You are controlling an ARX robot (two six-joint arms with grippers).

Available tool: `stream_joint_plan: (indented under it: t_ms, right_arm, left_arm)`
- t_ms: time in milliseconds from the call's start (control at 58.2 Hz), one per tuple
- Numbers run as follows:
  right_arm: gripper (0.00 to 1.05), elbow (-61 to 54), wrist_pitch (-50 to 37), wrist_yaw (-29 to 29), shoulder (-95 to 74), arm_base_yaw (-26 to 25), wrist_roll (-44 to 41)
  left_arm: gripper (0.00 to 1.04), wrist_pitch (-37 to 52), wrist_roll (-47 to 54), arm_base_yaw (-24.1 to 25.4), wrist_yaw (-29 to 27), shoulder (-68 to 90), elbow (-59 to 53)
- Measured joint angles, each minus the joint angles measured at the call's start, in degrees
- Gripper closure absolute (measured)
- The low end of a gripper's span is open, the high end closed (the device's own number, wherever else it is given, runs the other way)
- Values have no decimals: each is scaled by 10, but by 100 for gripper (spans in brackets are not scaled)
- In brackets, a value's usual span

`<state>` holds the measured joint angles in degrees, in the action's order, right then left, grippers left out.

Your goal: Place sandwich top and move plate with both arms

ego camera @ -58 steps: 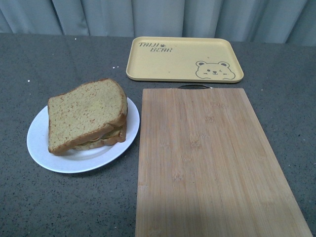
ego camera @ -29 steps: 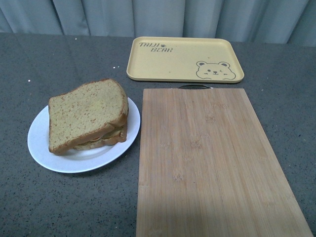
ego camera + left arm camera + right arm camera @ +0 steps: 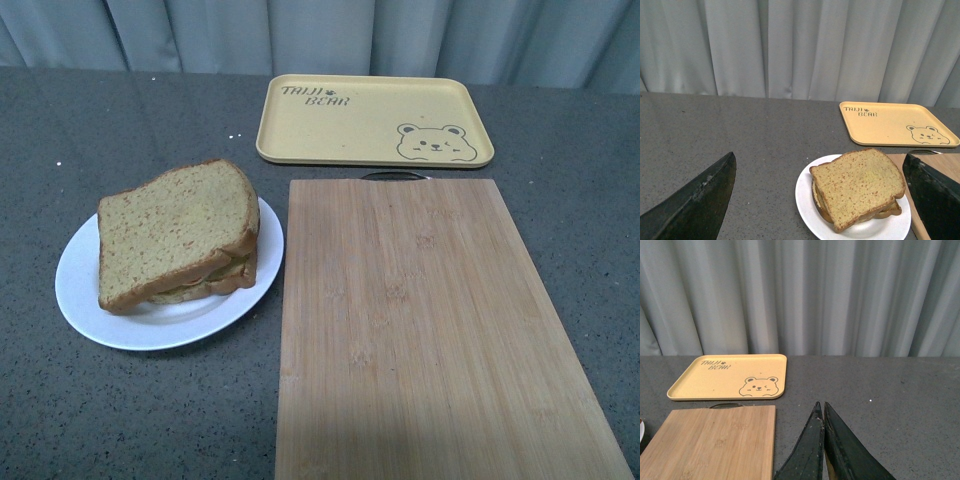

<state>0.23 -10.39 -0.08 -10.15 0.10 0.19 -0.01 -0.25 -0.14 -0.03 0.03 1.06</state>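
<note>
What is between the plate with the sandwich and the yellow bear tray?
Nothing. Only bare grey table lies between the plate and the tray, as the front view shows.

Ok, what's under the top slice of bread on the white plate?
A second slice shows along its near edge, with a thin pale strip of filling between them. The top slice covers the rest, so what the filling is cannot be told.
</note>
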Motion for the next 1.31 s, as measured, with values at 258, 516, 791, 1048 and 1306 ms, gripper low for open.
stream_joint_plan:
  t_ms: [258,516,791,1048,1306]
  right_arm:
    - [104,0,103,0,99,0,0]
    - [73,0,103,0,99,0,-1]
    - [27,0,103,0,99,0,-1]
    - [9,0,103,-1,99,0,-1]
    - [9,0,103,0,99,0,-1]
  left_arm:
    - [7,0,0,0,0,0,0]
    - [7,0,0,0,0,0,0]
    - [7,-88,-104,33,120,195,59]
    - [7,171,-196,16,147,690,179]
    - [7,199,-241,50,162,978,295]
